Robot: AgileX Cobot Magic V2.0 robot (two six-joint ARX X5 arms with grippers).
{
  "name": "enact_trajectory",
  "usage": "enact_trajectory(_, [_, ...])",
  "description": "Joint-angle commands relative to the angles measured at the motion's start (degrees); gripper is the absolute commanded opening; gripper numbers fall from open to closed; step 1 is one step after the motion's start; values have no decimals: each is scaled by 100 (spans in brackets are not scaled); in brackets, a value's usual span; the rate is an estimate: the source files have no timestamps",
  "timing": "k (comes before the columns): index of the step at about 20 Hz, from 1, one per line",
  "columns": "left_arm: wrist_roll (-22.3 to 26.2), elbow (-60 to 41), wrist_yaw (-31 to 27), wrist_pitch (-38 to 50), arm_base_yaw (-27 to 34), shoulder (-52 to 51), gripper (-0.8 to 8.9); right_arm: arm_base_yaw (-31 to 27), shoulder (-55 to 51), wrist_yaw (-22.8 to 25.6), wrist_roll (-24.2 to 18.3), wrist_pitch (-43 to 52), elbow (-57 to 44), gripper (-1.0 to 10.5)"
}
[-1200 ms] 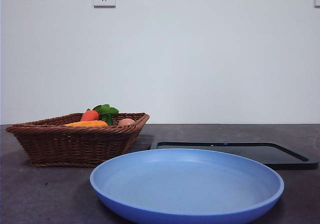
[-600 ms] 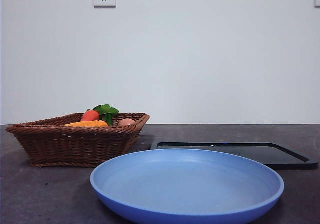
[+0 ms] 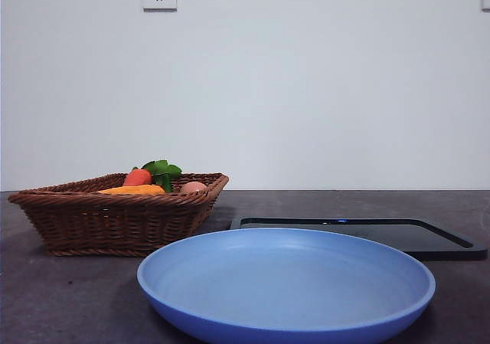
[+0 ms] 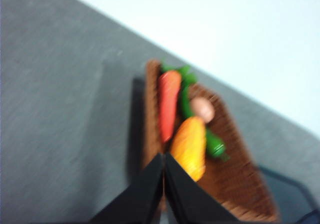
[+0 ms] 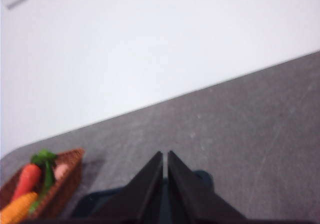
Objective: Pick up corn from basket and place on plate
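Nothing changes in the front view across the last second: basket, plate and black tray sit exactly as before, no arm enters. But both arms are already moving outside that view.

The corn lies inside the basket, only its top edge showing over the rim from the front. Left wrist view shows it better: corn lies lengthwise in the basket, beside the carrot, with the small tan ball just past its far end and a green item alongside.

Left hand is still short of the basket, jaws pressed together, holding nothing. The picture is blurred, which suggests the arm is moving.

Right hand is also closed and empty, well apart from the basket, over the tray side of the table.

Plate is bare. Judgement: approach phase; left hand needs to open before it can take the corn.
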Motion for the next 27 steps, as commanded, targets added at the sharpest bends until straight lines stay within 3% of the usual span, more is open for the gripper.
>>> enact_trajectory(1, [-216,417,55,-39,22,151,6,-9,155,15,50,-376,422,3])
enact_trajectory(6, [7,1102,566,-538,22,737,6,-2,750,-389,-466,-1290,1178,3])
enact_trajectory(13, [1104,2033,1799,-1617,15,1886,6,11,2109,-1722,-1541,-2699,2131,3])
enact_trajectory(16, [1644,2376,2164,-2201,-50,2297,6,105,2682,-2026,-1969,-3254,2470,3])
enact_trajectory(24, [2592,3064,2334,-3508,-586,3106,6,787,3685,-2028,-2575,-4295,3152,3])
enact_trajectory(27, [2614,3115,2334,-3626,-761,3239,7,1095,3840,-2006,-2605,-4358,3252,3])
